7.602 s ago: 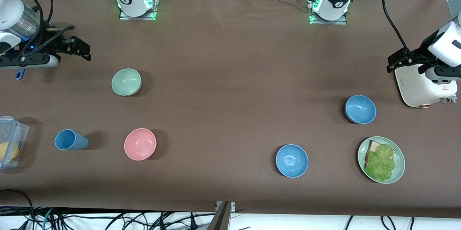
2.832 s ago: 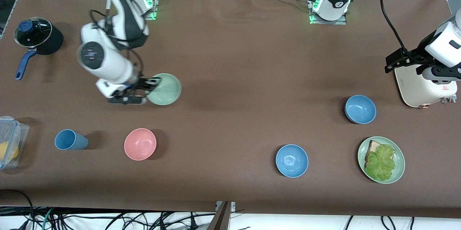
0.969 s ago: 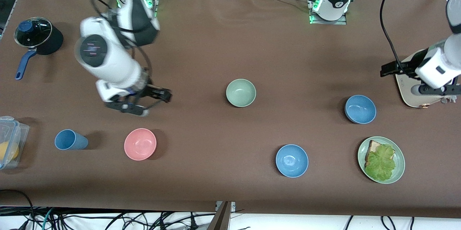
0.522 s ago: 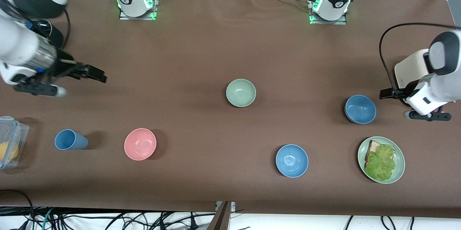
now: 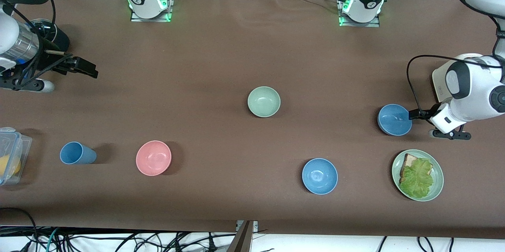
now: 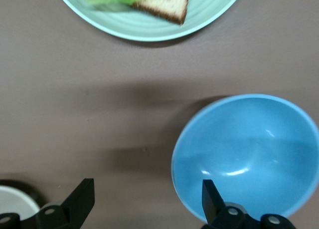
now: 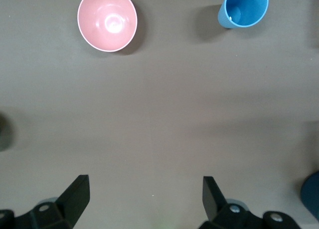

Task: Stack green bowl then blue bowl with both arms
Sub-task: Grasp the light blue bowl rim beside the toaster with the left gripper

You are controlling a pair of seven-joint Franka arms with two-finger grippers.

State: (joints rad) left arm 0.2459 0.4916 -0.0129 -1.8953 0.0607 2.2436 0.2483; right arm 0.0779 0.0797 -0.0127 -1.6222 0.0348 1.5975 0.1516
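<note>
Blue bowl (image 5: 394, 119) sits on the tabletop (image 5: 252, 55) near the plate (image 5: 418, 175); green bowl (image 5: 264, 101) waits mid-tabletop. Left gripper (image 6: 147, 204), fingers spread, straddles the rim: a shallow pinch could tip it. Right gripper (image 7: 144, 196) idles, fingers parted.

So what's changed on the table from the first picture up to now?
The right gripper carried the green bowl to mid-table, released it and withdrew open. The left gripper came down, open, to the blue bowl beside the plate. The other bowls, cup and plate stayed put.
</note>
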